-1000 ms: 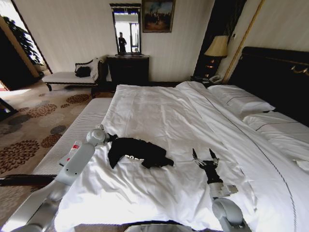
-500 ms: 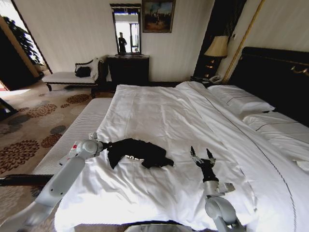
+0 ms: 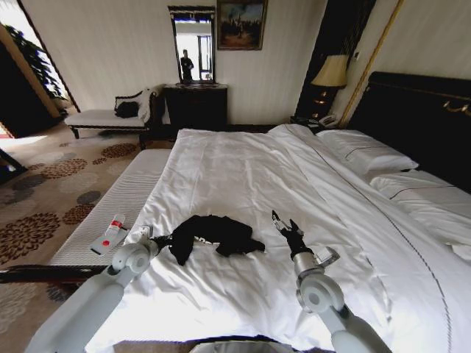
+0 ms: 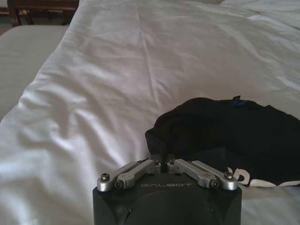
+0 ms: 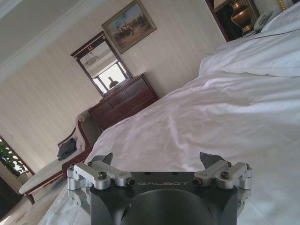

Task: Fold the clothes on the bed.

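Note:
The clothes, one black T-shirt (image 3: 218,234), lie crumpled on the white bed (image 3: 243,169) near its foot. In the head view my left gripper (image 3: 165,240) is at the shirt's left end, shut on the fabric's edge. The left wrist view shows the gripper (image 4: 161,164) pinched together on the dark cloth (image 4: 229,133), with white lettering (image 4: 243,176) showing along the shirt's lower edge. My right gripper (image 3: 283,223) hovers open just right of the shirt, apart from it. In the right wrist view the gripper (image 5: 158,161) stands spread over bare sheet.
A white-cushioned bench (image 3: 125,198) runs along the bed's left side, with a small white-and-red tube (image 3: 110,237) on it. Pillows (image 3: 368,156) and a dark headboard (image 3: 419,118) are at the right. A dresser (image 3: 195,107) and lamp (image 3: 332,71) stand by the far wall.
My left gripper has drawn back toward me, dragging the shirt's left end with it. The right gripper has moved left and forward, closer to the shirt.

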Tool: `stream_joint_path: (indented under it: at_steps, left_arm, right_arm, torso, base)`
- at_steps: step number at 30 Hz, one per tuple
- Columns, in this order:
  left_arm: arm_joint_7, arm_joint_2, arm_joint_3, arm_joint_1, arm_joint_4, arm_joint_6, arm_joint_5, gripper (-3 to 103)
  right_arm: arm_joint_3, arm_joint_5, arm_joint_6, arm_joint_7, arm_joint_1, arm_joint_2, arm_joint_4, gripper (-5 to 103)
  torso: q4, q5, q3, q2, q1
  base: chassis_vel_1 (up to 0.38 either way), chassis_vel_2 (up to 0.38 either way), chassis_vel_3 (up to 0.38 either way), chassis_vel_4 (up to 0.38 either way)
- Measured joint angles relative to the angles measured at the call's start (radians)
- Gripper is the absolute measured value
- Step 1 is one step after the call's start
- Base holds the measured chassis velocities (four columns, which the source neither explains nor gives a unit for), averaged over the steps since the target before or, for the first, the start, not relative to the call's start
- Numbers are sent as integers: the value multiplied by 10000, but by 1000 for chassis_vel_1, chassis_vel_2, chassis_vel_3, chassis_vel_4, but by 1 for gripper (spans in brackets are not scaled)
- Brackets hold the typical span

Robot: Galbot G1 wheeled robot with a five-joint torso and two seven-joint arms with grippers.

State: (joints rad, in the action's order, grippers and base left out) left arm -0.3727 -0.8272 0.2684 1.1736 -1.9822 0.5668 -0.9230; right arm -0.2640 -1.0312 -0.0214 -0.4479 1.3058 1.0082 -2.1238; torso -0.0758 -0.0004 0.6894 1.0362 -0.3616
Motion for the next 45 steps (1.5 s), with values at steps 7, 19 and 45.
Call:
stream_joint_path:
  at_steps: [7,19,45]
  left_arm:
    - [491,-288,759,1423,-835,-1088,1904,0]
    - [653,-889,1344,2722,-1699,-2061,3963,0]
    - [227,528,649,-846,-863,-1316,1969,0]
  right_arm:
    - [947,-531,176,-343,-990,-344,516,100]
    - [2916,-3063,1187,-2678,-2980,-196,1006,100]
    - [4373,-2023,1376,-2788,-4910,-56,2249,100]
  torso:
    - [3,-2,0,1,0]
    - [3,-2,0,0,0]
    - [0,1,1,-2,-4]
  base:
    - [0,0,0,0]
    - [0,0,0,0]
    - [0,0,0,0]
